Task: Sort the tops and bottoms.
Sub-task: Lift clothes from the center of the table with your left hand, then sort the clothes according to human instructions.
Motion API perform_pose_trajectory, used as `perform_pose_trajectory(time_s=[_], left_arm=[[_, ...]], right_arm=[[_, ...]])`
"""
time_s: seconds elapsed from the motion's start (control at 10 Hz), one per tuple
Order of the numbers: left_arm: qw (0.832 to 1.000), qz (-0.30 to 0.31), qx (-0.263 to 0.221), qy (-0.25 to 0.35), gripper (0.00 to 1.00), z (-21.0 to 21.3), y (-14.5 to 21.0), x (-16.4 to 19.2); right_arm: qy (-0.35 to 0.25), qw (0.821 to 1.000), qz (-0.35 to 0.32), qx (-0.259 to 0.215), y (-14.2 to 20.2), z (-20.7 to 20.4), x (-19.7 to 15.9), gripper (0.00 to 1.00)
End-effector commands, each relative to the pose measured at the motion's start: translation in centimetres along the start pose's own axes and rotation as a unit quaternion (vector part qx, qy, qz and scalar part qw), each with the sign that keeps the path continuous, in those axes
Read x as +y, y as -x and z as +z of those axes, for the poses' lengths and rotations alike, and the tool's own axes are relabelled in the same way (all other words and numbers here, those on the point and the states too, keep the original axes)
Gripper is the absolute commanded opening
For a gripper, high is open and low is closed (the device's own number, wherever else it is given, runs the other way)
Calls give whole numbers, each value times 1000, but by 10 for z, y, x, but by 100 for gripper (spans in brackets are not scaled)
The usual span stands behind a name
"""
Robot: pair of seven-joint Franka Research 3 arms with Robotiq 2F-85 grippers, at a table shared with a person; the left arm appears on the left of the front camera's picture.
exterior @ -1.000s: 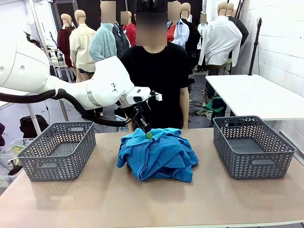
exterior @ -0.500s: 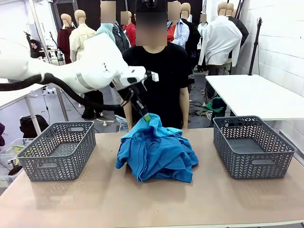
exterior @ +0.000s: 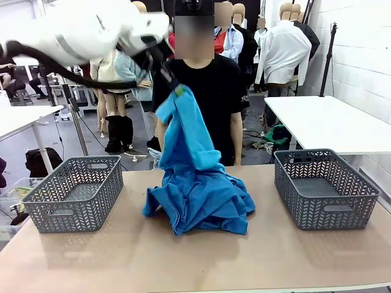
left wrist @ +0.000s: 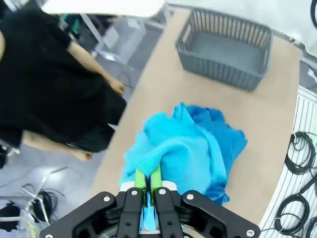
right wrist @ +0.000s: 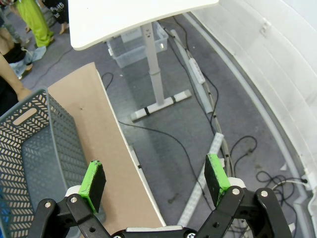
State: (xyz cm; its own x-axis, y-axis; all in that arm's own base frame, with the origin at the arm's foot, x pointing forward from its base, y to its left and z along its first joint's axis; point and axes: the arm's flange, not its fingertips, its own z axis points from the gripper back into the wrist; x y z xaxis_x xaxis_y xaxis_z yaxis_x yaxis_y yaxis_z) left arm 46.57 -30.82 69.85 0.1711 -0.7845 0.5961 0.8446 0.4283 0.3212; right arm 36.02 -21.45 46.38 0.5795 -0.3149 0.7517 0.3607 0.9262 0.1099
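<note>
Our left arm point(exterior: 79, 30) reaches high above the tan table point(exterior: 122, 256), its left gripper point(exterior: 178, 91) clamped on a bright blue soft-fabric top point(exterior: 186, 140) that hangs stretched, its lower part heaped at table centre. Our right gripper point(right wrist: 156, 181) hovers off the table's edge, fingers wide apart.

The tops point(exterior: 201, 198) are bright blue, the chevron-patterned baskets point(exterior: 74, 196) grey, the table point(exterior: 183, 262) tan.
</note>
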Motion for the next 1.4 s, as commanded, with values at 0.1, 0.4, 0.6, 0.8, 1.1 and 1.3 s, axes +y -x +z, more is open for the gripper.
perform_pose_trajectory(time_s=[0.1, 0.4, 0.6, 0.8, 1.1, 1.3], left_arm=[[998, -2, -31, -59, 0, 87, -45, -10], [986, 28, -101, -127, 0, 195, -88, -23], [973, 42, -135, -181, 0, 246, -116, -40], [961, 52, -177, -206, 0, 296, -141, -59], [956, 56, -209, -197, 0, 335, -132, -74], [959, 51, -202, -194, 0, 330, -132, -79]], right_arm=[[-2, 1000, 0, 5, 1, 0, -2, 100], [-2, 1000, 0, 5, 1, 0, -2, 100], [-2, 1000, 0, 5, 1, 0, -2, 100], [-2, 1000, 0, 5, 1, 0, -2, 100], [-2, 1000, 0, 5, 1, 0, -2, 100], [-2, 1000, 0, 5, 1, 0, -2, 100]])
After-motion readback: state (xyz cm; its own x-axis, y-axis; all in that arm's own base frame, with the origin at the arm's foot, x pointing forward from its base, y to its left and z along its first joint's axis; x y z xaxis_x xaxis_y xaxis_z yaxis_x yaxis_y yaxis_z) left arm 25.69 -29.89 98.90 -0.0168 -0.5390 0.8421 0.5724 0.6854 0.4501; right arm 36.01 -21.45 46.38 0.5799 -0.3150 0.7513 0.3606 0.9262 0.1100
